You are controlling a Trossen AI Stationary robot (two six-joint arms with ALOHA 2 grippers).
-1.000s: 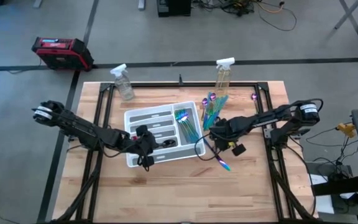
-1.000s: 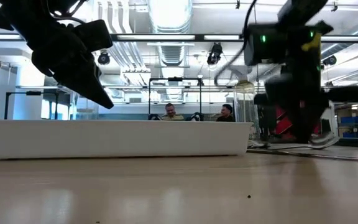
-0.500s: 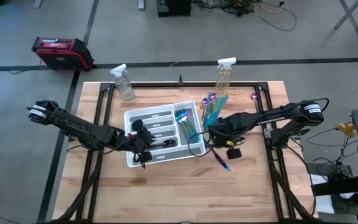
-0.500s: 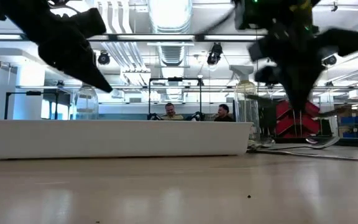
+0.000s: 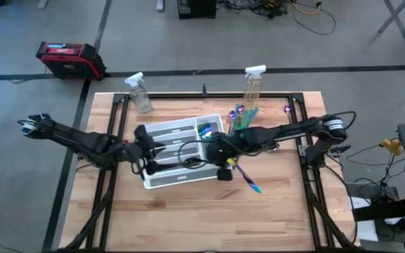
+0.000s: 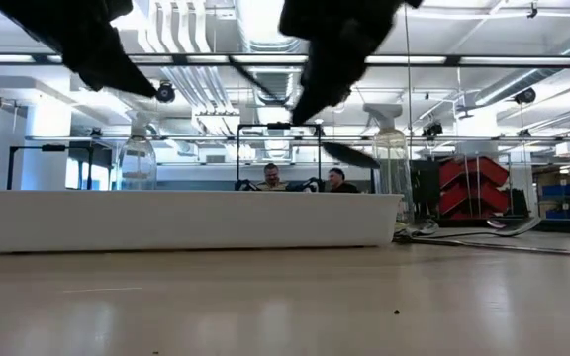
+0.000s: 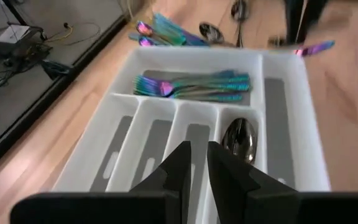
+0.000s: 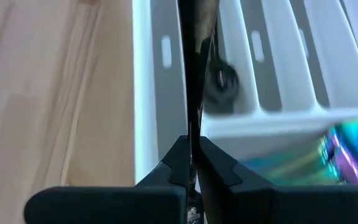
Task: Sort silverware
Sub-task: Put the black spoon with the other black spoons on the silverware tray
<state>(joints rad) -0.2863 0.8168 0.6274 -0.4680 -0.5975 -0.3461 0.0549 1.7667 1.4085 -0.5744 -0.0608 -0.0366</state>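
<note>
A white divided tray (image 5: 181, 151) lies at the table's middle. It holds iridescent forks (image 7: 194, 87) in its crosswise compartment and one dark spoon (image 7: 240, 138) in a long compartment. My right gripper (image 5: 213, 149) reaches over the tray and is shut on a dark slim utensil (image 8: 196, 56). My left gripper (image 7: 194, 165) is shut and empty above the tray's left end (image 5: 146, 147). Loose iridescent utensils (image 5: 241, 118) lie in a pile right of the tray's far corner. One iridescent knife (image 5: 249, 179) lies on the wood right of the tray. My right gripper pinches the dark utensil's handle (image 8: 191, 134) between its two fingers. The utensil runs on forward past the fingertips, seen edge-on, over the tray. It is lifted clear; its broad end (image 6: 349, 155) hangs in the air above the tray's rim.
Two clear spray bottles (image 5: 140, 95) (image 5: 253, 84) stand near the table's far edge. A small purple piece (image 5: 287, 109) lies at the far right. Bare wood lies between the tray and the table's near edge. People sit in the room beyond (image 6: 270, 178).
My right gripper has gone from the table right of the tray toward the left, up and over the tray, carrying the dark utensil. My left gripper has drawn back toward the table's left and far side, to the tray's left end, and has risen.
</note>
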